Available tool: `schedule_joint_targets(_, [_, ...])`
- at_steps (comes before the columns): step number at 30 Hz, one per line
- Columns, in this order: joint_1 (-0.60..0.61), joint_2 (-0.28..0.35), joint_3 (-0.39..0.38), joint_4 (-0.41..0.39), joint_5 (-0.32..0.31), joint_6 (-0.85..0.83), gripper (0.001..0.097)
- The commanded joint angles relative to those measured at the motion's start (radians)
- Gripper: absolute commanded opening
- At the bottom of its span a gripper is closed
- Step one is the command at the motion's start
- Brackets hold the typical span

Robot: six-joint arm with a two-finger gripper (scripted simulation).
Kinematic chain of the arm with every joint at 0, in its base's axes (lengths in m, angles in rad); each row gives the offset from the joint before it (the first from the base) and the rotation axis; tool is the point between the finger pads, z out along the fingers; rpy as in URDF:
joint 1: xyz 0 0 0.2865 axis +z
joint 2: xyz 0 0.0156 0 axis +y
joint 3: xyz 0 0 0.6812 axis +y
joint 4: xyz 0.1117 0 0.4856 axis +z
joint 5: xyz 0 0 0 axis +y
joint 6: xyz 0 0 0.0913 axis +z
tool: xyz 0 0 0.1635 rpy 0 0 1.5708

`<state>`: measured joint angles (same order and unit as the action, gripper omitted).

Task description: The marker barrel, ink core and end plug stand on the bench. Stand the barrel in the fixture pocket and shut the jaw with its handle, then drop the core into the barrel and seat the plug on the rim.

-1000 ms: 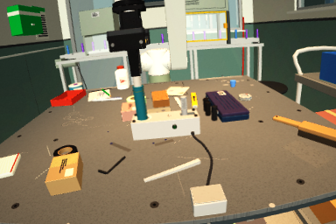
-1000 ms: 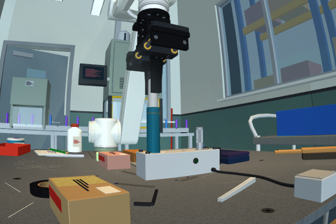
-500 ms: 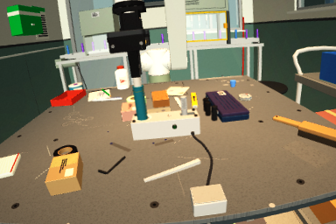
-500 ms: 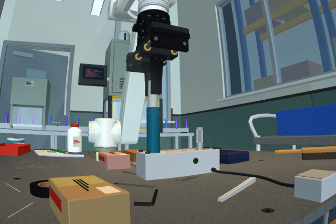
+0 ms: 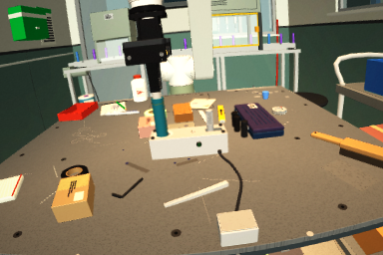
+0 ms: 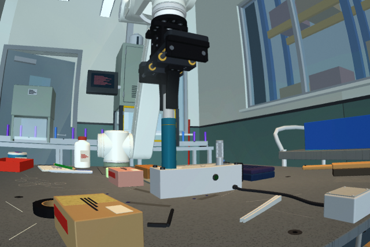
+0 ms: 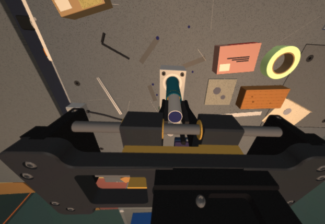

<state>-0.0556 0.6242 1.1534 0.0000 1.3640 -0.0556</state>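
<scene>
The teal marker barrel point(image 5: 160, 115) point(image 6: 169, 142) point(image 7: 172, 85) stands upright in the pocket of the white fixture point(image 5: 188, 142) point(image 6: 195, 178). Straight above it my gripper point(image 5: 156, 90) point(image 6: 169, 109) point(image 7: 175, 114) is closed on the grey ink core point(image 6: 169, 113) point(image 7: 175, 109), whose lower end sits inside the barrel. The fixture's grey handle point(image 5: 210, 119) point(image 6: 219, 152) stands upright at the right of the barrel. A small yellow piece point(image 5: 221, 113) stands behind the fixture, and I cannot tell whether it is the end plug.
A cardboard box point(image 5: 73, 197) point(image 6: 97, 220) lies front left beside black tape point(image 5: 74, 171) and a hex key point(image 5: 127, 189). A cable point(image 5: 234, 175) runs from the fixture to a white box point(image 5: 237, 227). A pink box point(image 6: 125, 176), orange block point(image 5: 182, 111) and dark case point(image 5: 258, 120) surround the fixture.
</scene>
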Motion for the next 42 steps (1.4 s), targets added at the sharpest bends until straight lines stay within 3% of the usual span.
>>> schedule_joint_targets(1, [0.0,-0.001,-0.001,0.0,-0.001,0.0,0.0048])
schedule_joint_targets(37, [0.0,0.004,0.007,0.0,-0.014,0.0,0.0048])
schedule_joint_targets(42, [0.0,0.004,0.007,0.0,-0.014,0.0,0.0133])
